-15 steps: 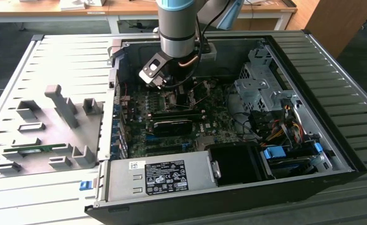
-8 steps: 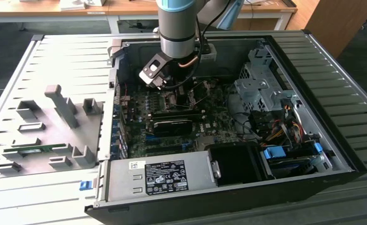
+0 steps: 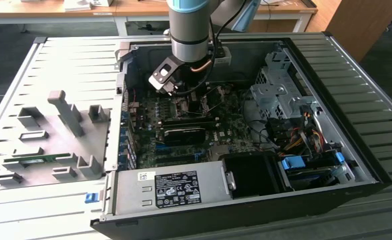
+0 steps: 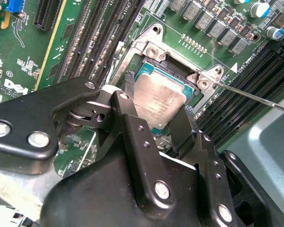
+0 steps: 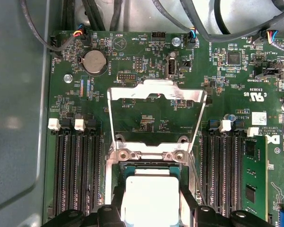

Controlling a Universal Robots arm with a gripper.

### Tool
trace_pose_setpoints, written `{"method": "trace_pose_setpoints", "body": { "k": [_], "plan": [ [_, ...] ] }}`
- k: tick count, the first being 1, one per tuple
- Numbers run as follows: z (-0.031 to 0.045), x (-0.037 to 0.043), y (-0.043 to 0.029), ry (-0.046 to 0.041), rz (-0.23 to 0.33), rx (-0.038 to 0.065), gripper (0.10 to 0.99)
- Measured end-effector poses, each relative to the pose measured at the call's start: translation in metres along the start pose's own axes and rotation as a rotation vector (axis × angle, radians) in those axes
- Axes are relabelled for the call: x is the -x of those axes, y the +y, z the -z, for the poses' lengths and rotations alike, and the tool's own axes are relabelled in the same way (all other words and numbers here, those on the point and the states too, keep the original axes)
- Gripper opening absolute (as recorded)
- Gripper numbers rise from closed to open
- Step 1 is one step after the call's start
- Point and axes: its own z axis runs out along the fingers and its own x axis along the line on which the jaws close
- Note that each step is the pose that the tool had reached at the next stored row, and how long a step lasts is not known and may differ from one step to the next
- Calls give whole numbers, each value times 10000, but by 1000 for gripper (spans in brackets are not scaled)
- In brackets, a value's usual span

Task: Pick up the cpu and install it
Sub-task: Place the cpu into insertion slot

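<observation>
A: Tool state at this entry?

B: The black two-fingered tool (image 4: 158, 97) was closed onto the small flat square cpu with the silvery-grey metal top (image 4: 157, 103). One finger (image 4: 132, 124) pressed on each of two opposite edges, and the top face was left bare. I judged the edge grip deliberate: it keeps the chip level and the underside untouched.

A: Where was the cpu?

B: Inside the open black computer case (image 3: 356, 165) on the grey slatted worktop (image 3: 69, 65), squarely over the square metal-framed socket (image 4: 149, 49) on the green motherboard (image 5: 217, 75). In both wrist views the chip lay within the socket's outline. I could not tell whether it rested in the socket or hung just above it.

A: Was the socket ready?

B: Yes. The silver hinged load plate (image 5: 156, 92) stood swung up, away from the opening. The thin metal lever (image 4: 255, 98) lay released to one side, so nothing came between chip and socket.

A: Anything near the tool?

B: Rows of long black memory slots (image 5: 78, 170) ran along both sides of the socket, near the fingers but apart from them.

A: Progress?

B: Judged late: chip lifted and brought to the socket, plate not yet closed.
</observation>
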Motion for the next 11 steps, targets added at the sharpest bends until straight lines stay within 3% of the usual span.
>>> {"method": "trace_pose_setpoints", "body": {
  "k": [11],
  "plan": [
    [-1, 0, 13, 1, -6, 0, 537]
  ]
}}
